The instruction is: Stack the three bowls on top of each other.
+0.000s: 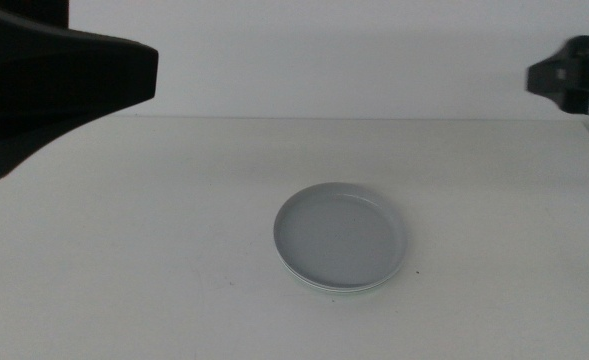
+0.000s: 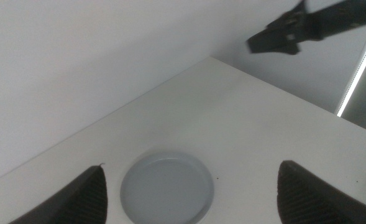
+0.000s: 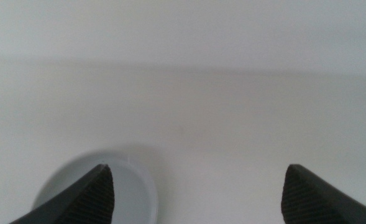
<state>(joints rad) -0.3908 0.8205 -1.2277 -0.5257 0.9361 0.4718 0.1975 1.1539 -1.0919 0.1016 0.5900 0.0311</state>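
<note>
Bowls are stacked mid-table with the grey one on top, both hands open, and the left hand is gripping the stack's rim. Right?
Not quite. The left hand grips nothing: the left wrist view shows its jaws spread wide, away from the grey bowl. The rest holds; the right hand is open too.

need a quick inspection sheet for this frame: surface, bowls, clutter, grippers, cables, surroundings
Surface: white table, bare around the stack.
Job's things: grey bowl on top of the stack; pale mint green bowl shows as a rim beneath; white bowl not distinguishable.
Clutter: nothing seen.
Grippers: left gripper raised at the left, jaws open, empty; right gripper raised at the right, jaws open, empty.
Cables: nothing seen.
Surroundings: plain white wall behind the table.
</note>
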